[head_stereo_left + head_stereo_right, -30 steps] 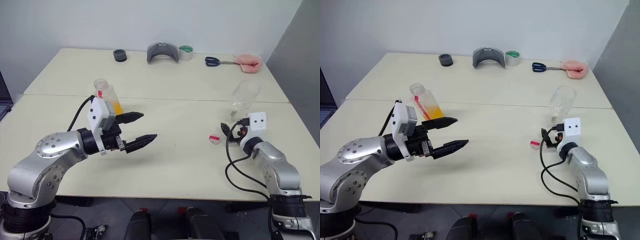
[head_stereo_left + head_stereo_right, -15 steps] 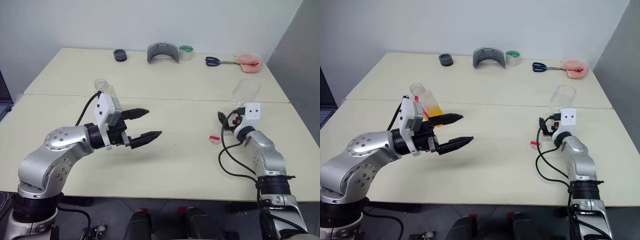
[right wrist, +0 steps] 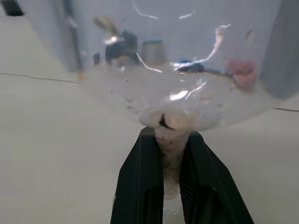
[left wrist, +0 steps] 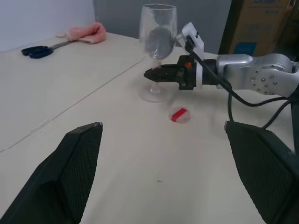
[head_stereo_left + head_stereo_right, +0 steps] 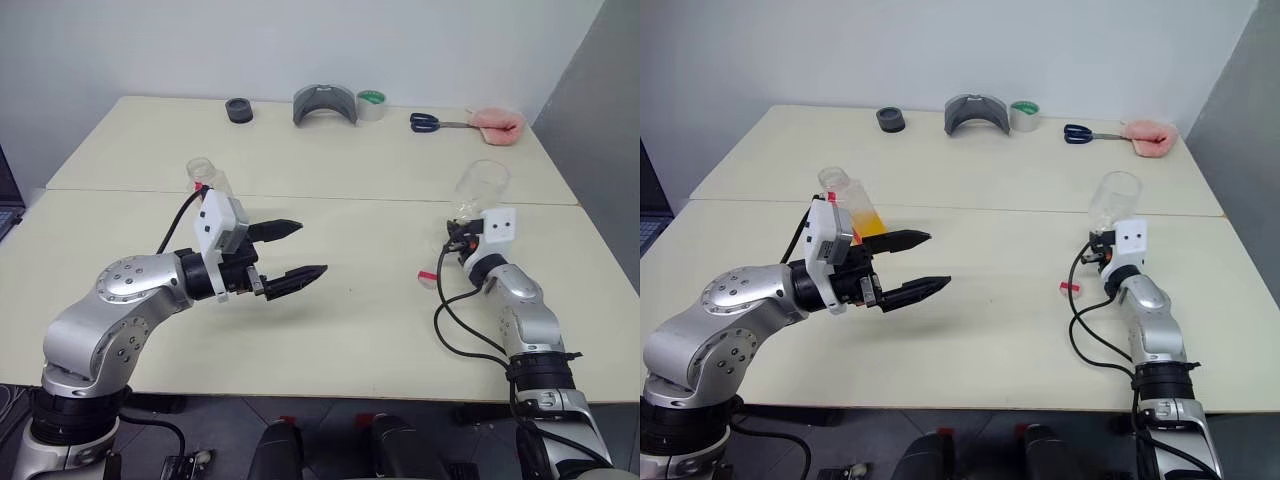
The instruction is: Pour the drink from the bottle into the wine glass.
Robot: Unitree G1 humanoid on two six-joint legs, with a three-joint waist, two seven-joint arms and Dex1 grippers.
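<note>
Right pincer (image 3: pixel 170 186) clamps the wine glass (image 4: pixel 158 51) stem; left pincer (image 5: pixel 290 250), wide open, half-hides the bottle (image 5: pixel 848 203).

bottle (image 5: pixel 847 204): 1 | wine glass (image 5: pixel 1112 201): 1 | cap (image 4: pixel 179 114): 1 | tape rolls (image 5: pixel 1025 115): 2 | scissors (image 5: pixel 1087 133): 1 | cloth (image 5: pixel 1149 136): 1

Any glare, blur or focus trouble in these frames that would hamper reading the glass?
Right wrist view: the wine glass bowl carries streaky highlights and mirrored room shapes, and its stem between the black fingers looks soft. Left wrist view: the left gripper's own fingers are large, dark and clear-edged, and the glass behind is sharp. Left eye view: even light, with soft shadows on the table.
</note>
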